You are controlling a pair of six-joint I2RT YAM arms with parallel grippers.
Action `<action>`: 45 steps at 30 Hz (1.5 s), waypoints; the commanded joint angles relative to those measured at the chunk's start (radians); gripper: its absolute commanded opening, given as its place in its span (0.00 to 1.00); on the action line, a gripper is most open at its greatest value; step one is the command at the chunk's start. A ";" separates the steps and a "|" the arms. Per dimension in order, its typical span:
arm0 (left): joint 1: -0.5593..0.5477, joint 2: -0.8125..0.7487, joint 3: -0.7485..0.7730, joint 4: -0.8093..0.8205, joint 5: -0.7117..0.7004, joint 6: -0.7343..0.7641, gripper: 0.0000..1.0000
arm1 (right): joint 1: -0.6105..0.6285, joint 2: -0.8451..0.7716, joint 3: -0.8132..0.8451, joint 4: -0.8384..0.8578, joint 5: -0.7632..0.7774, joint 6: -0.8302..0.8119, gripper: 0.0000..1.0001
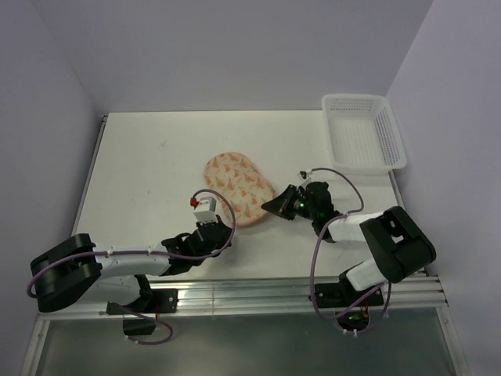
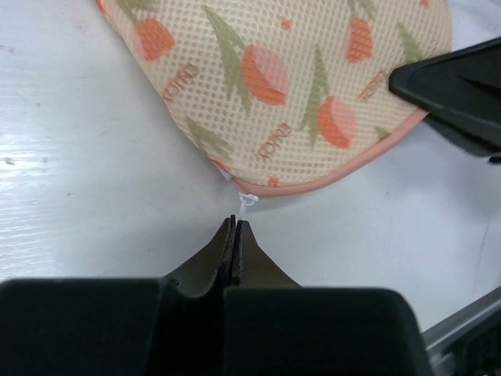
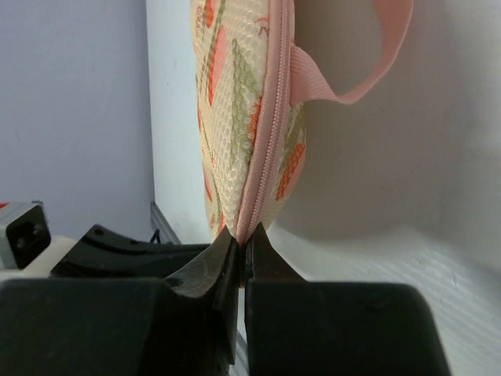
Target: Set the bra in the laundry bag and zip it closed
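The laundry bag (image 1: 235,182) lies flat on the white table (image 1: 141,172), a little above the middle of the top view, printed side up. Its long axis runs from upper left to lower right.

The right gripper (image 3: 241,235) meets the bag's lower right end. In the right wrist view its 2 fingers are pressed together at the bottom centre of the frame with no gap between them. The pink zip rim (image 3: 266,141) runs straight down into the tips, so they are pinching the bag's edge. The zip teeth look closed along the stretch that shows. A pink loop strap (image 3: 376,70) arcs off the rim toward the upper right of that frame.

The left gripper (image 2: 235,225) is at the bag's lower left edge. In the left wrist view its 2 fingers are also fully closed, tip against tip, at the bottom centre of the frame. A small white pull tab (image 2: 246,201) sticks out from the bag's pink-edged rim just above the tips. It runs down into the tips and is pinched between them. The other gripper's dark finger enters that view at the upper right edge, against the bag.

A white perforated basket (image 1: 364,133) stands at the upper right of the top view, well apart from the bag.
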 commanded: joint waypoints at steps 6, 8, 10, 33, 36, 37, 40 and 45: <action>0.013 0.005 -0.015 -0.192 -0.149 0.057 0.00 | -0.128 0.053 0.190 -0.200 -0.217 -0.224 0.00; 0.017 0.011 0.013 -0.211 -0.178 0.051 0.00 | -0.131 0.062 0.193 -0.221 -0.222 -0.234 0.00; 0.020 0.010 0.030 -0.223 -0.203 0.048 0.00 | -0.133 0.050 0.187 -0.226 -0.208 -0.241 0.00; 0.020 -0.587 0.157 -0.473 -0.169 0.100 0.83 | 0.098 -0.189 0.028 -0.282 0.247 -0.188 1.00; 0.020 -0.645 0.189 -0.508 -0.177 0.132 0.86 | 0.098 -0.343 0.014 -0.431 0.344 -0.233 1.00; 0.020 -0.674 0.195 -0.511 -0.180 0.153 0.87 | 0.098 -0.384 0.009 -0.457 0.394 -0.242 1.00; 0.020 -0.722 0.221 -0.536 -0.183 0.186 0.88 | 0.098 -0.549 0.020 -0.585 0.467 -0.291 1.00; 0.020 -0.756 0.304 -0.617 -0.210 0.222 0.90 | 0.098 -0.848 0.075 -0.796 0.557 -0.397 1.00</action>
